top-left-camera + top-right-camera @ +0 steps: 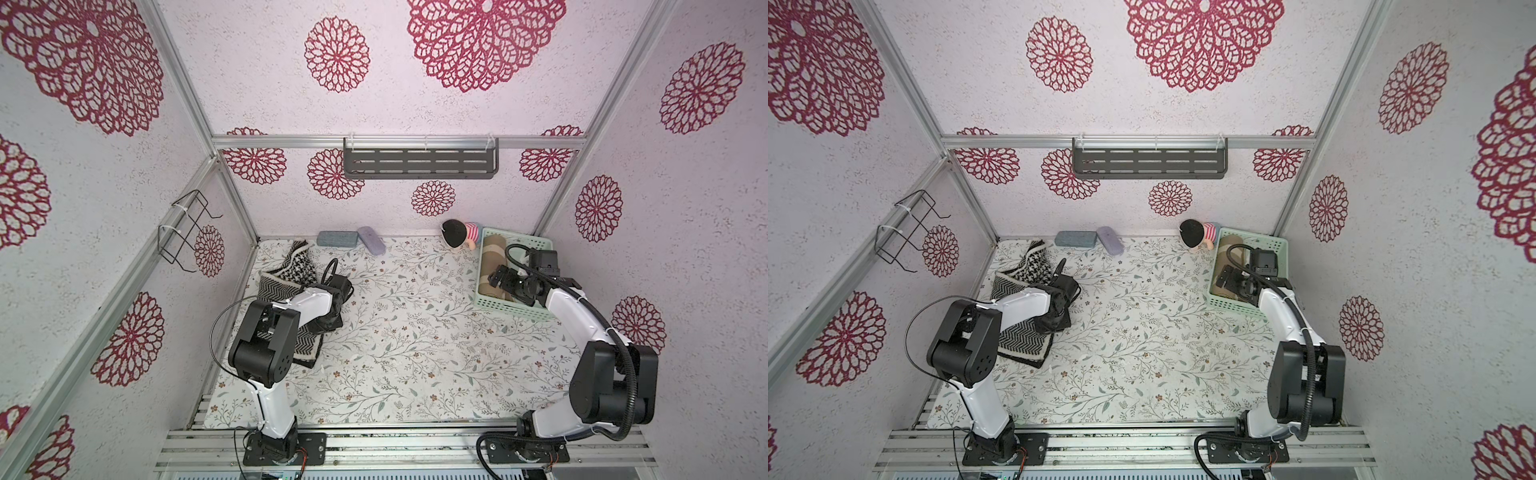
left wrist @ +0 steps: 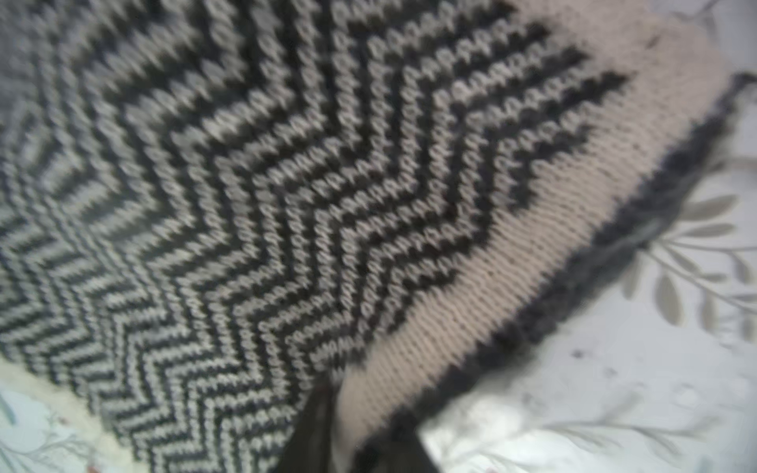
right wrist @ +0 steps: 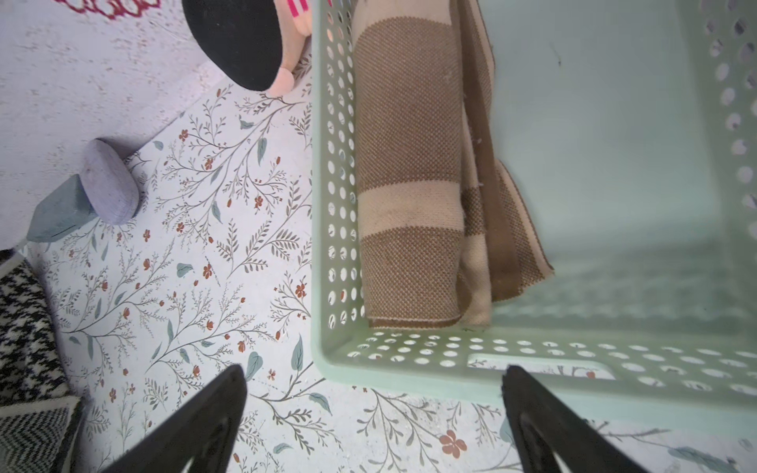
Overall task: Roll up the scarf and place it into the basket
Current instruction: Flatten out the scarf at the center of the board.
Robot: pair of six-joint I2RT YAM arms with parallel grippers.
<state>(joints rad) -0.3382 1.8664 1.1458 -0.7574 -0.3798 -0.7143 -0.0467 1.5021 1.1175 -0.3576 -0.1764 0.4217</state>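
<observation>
The left gripper [image 2: 348,413] was low on the black-and-white knitted zigzag scarf [image 1: 291,266], which lay crumpled along the left edge of the floral-printed table cover [image 1: 415,353]. In both top views the arm's own wrist hid the fingers. Only the blurred left wrist view showed two dark fingertips [image 2: 315,417] close together with the scarf's cream border pinched between them, so the jaws looked clamped on that edge. The left arm covered much of this scarf's near half. The right gripper [image 3: 375,370] hung with its jaws spread wide and nothing between them, above the near part of the pale mint-green perforated plastic basket [image 1: 513,309] at the table's far right corner. Inside the basket, against the wall facing the table's middle, lay a brown-and-beige striped rolled scarf [image 3: 409,164], its loose end flopped beside the roll. In the top views the right arm hid the roll's near part. By the back wall lay a blue-grey oblong case [image 1: 337,238] just beside a lilac oval case [image 1: 372,245]. A small soft doll with black hair [image 1: 459,235] lay next to the basket's far corner, its face out of sight
</observation>
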